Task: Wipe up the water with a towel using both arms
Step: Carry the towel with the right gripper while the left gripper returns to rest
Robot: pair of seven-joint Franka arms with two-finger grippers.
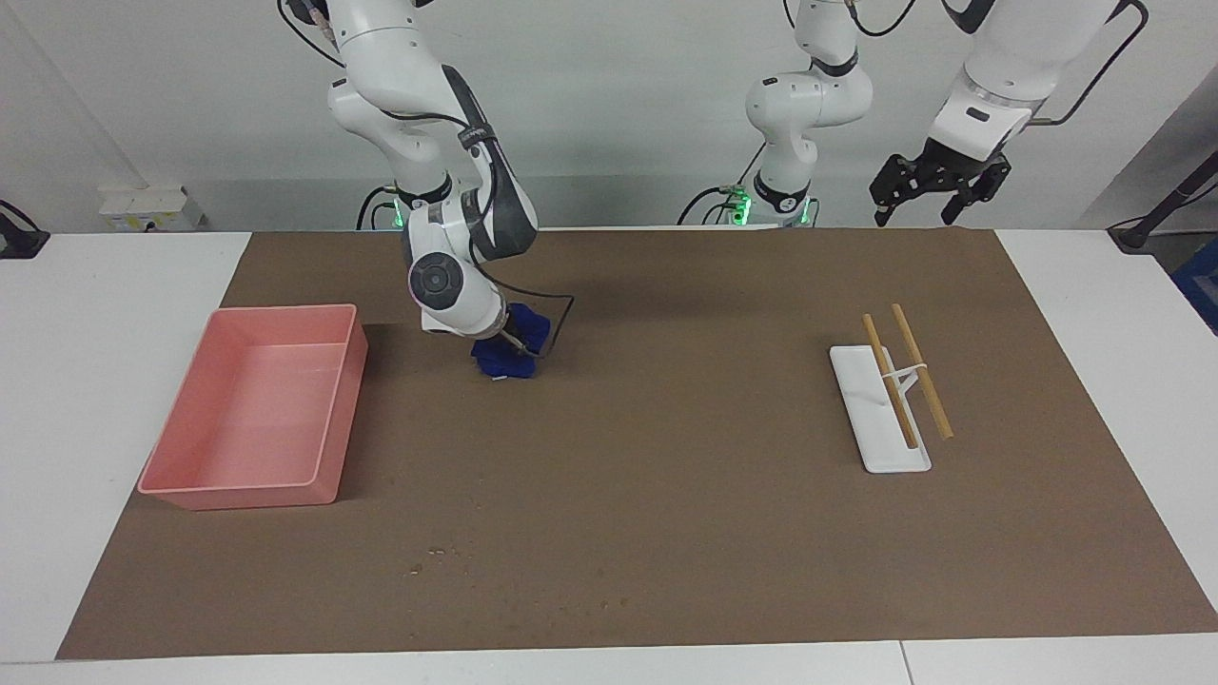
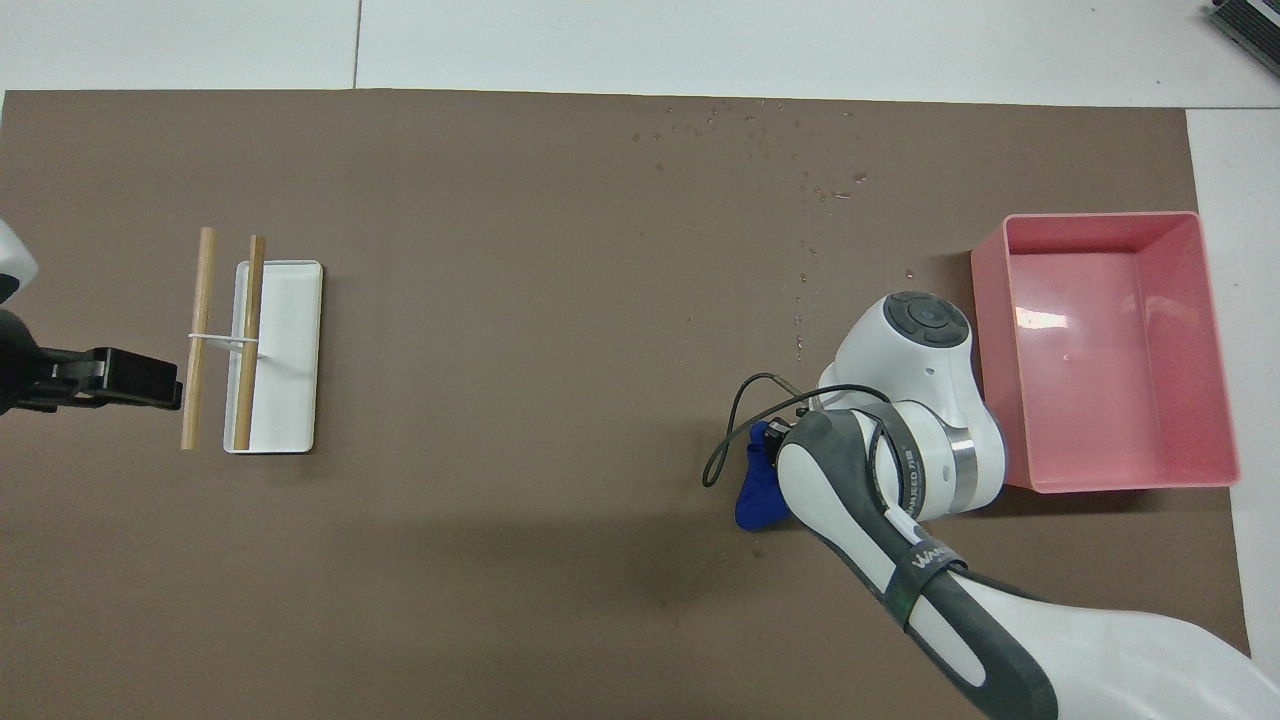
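**Right pincer down on the towel**

The right pincer (image 1: 514, 347) is down on the crumpled blue towel (image 1: 511, 354), which lies on the brown mat (image 1: 666, 457) beside the pink tray (image 1: 252, 409); it seems to be grasping the cloth, though its fingers are mostly hidden. Water droplets (image 2: 760, 130) speckle the mat farther from the robots. The left pincer (image 1: 937, 185) waits raised, fingers released, at its own end of the surface.

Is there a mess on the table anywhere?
Yes: tiny water drops are spilled on the brown mat, farther from the robots than the pink tray. The crumpled blue towel under the right gripper hasn't reached them.
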